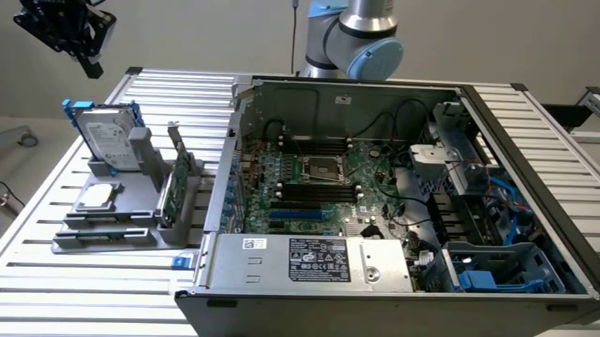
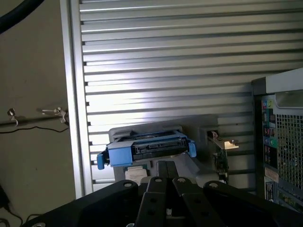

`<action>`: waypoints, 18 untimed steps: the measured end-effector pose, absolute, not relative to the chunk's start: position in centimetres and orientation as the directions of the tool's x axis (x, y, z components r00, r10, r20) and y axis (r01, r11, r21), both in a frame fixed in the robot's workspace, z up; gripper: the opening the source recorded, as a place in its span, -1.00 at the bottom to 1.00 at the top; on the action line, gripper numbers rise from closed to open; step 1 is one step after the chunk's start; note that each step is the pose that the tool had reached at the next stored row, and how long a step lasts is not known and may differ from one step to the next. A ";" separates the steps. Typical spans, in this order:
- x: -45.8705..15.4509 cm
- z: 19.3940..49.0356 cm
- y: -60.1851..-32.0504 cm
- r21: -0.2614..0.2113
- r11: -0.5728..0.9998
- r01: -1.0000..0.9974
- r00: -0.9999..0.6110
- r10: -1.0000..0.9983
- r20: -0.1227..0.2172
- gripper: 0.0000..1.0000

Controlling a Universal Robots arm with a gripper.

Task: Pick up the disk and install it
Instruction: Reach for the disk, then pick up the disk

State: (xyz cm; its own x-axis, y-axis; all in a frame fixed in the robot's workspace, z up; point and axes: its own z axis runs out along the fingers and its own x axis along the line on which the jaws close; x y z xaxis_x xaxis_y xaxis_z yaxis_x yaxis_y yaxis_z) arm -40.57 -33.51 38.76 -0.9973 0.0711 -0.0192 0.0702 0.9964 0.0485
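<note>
Slatted aluminium table [image 1: 56, 281], open grey metal computer case [image 1: 310, 105] on it, green motherboard [image 1: 319, 182] and labelled silver power-supply box [image 1: 310, 263] inside, grey plastic rack [image 1: 103, 235] alongside, holding small flat silver drive [image 1: 98, 196], thin green circuit card [image 1: 175, 186] on edge.

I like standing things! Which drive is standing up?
The big drive with blue rails stands up; the small drive lies flat.

Silver-grey arm [image 1: 364, 31] with pale blue joint caps; black hand [image 2: 165, 166], its linkages studded with small silver screws.
</note>
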 end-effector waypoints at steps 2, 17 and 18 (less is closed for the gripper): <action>-40.6 38.8 -33.5 0.048 0.996 0.070 -0.997 0.071 -0.019 -0.79; -40.7 38.8 -33.5 0.048 0.996 0.070 -0.997 0.071 -0.019 -0.79; -40.8 38.8 -33.5 0.048 0.996 0.070 -0.997 0.071 -0.019 -0.79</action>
